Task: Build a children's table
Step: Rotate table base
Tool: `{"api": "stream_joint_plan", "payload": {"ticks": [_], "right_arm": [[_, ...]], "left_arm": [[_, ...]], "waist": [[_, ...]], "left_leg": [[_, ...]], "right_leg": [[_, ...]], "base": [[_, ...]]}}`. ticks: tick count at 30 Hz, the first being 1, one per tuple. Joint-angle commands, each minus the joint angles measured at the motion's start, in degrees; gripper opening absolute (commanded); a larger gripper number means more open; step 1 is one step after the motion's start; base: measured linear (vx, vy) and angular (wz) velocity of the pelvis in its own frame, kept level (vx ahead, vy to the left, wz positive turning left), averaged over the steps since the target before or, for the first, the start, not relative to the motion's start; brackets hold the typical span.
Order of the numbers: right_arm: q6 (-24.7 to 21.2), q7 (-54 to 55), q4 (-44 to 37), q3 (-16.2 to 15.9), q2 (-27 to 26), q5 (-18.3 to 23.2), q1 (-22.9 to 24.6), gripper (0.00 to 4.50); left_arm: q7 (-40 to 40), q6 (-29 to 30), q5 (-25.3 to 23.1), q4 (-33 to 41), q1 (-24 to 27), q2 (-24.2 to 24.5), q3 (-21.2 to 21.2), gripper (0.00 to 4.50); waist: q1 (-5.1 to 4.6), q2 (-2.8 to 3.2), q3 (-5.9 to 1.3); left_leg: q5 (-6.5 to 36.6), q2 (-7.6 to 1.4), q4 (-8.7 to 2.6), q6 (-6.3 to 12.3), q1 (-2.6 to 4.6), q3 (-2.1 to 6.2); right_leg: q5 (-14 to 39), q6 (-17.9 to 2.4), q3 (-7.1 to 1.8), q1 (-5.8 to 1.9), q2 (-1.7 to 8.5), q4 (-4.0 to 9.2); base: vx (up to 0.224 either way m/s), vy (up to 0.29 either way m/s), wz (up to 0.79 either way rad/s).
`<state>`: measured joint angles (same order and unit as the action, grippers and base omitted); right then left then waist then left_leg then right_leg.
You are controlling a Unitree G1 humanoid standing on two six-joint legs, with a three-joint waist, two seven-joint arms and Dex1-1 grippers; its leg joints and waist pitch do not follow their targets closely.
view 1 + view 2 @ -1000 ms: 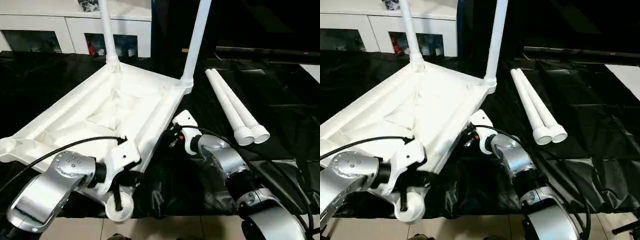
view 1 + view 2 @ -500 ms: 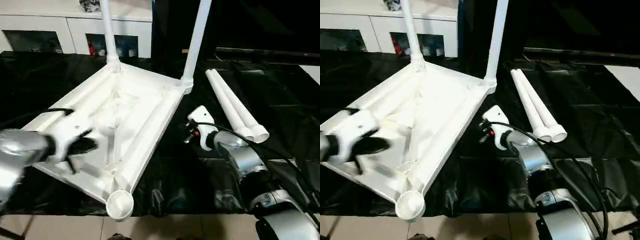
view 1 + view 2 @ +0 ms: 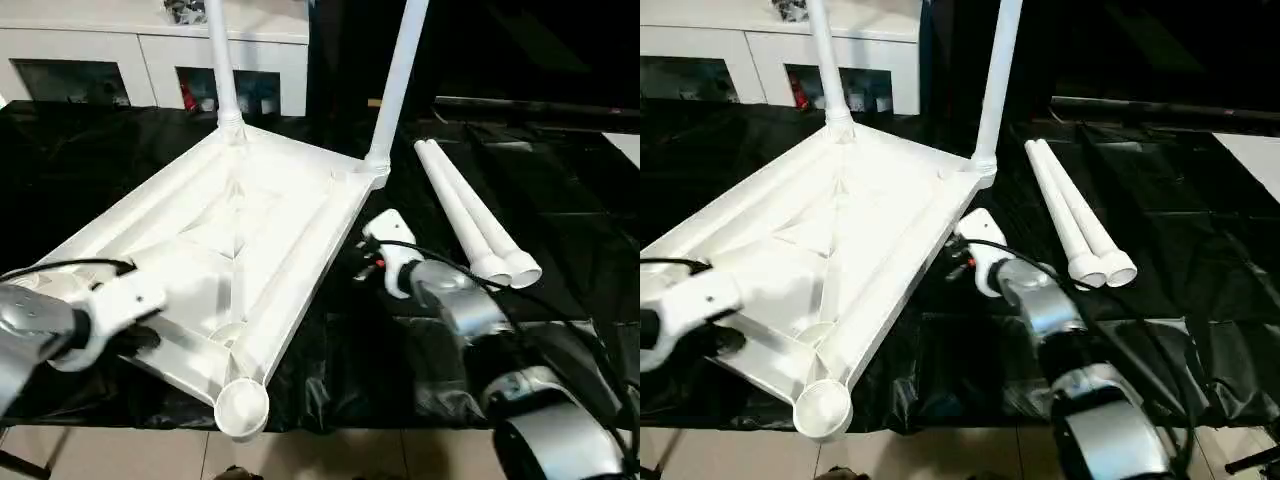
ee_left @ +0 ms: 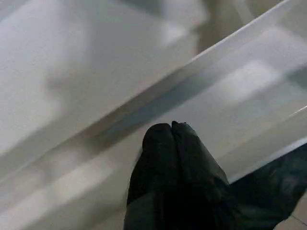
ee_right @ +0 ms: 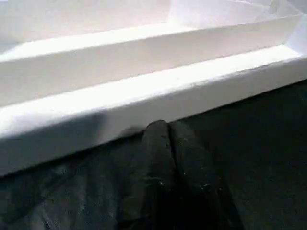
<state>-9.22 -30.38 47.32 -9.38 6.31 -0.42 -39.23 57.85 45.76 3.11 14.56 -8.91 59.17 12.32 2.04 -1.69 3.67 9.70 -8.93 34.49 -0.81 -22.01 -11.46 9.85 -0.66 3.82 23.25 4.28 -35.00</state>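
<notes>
Left eye view: swung outward, away from the near corner socket (image 3: 241, 405) of the white plastic tabletop (image 3: 240, 240) where it sat a second ago — left claw (image 4: 171, 125), black fingers pressed shut on nothing, now beside the near left rim. Lying upside down on the black-covered counter (image 3: 560, 200), that ribbed tabletop, landmark for everything else. Planted upright in its two far sockets, two white tapered tube legs (image 3: 222, 60) and (image 3: 400, 75). Left bare and empty, the round near socket, freshly uncovered; empty too, the shallow ribbed bays of the underside. Judged from this: half built, socket cleared for a third leg. Just off the tabletop's right rim, right claw (image 5: 165, 125), likewise closed and empty-handed, pulled slightly back from that edge. Farther right of the tabletop, well apart, two loose white tube legs (image 3: 470, 215) lying side by side, touching, waiting on the counter.
</notes>
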Motion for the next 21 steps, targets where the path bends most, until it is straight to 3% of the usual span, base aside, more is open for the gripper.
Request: {"api": "stream_joint_plan", "payload": {"ticks": [1,11,21], "right_arm": [[0.7,0.1,1.9,0.1,-0.3,-0.5,-1.4,0.0],[3.9,-0.4,8.1,0.2,-2.9,-0.6,-4.4,0.0],[9.0,0.1,14.6,2.3,-6.6,0.7,-8.4,0.0]], "left_arm": [[1.4,-0.6,0.5,1.2,-0.5,-0.7,1.7,0.07],[5.4,1.2,8.1,9.8,-0.8,-5.6,3.6,0.07],[4.3,1.3,8.6,9.9,-3.5,-10.4,6.9,0.07]], "waist": [[0.05,1.39,-3.33],[0.16,1.19,-3.49],[-0.42,1.16,-3.45]], "left_leg": [[26.0,-4.34,-4.85,-5.39,2.15,3.03],[23.0,-4.33,-4.76,-5.17,1.84,2.67],[24.4,-4.27,-4.67,-5.1,1.79,2.89]], "right_leg": [[23.7,-11.0,-3.61,-1.04,4.84,4.62],[20.1,-12.3,-3.57,-1.45,4.77,4.07],[23.1,-11.5,-3.44,-1.49,4.77,4.32]], "base": [[0.0,0.0,0.0],[0.0,0.0,0.0],[0.0,0.0,0.0]]}}
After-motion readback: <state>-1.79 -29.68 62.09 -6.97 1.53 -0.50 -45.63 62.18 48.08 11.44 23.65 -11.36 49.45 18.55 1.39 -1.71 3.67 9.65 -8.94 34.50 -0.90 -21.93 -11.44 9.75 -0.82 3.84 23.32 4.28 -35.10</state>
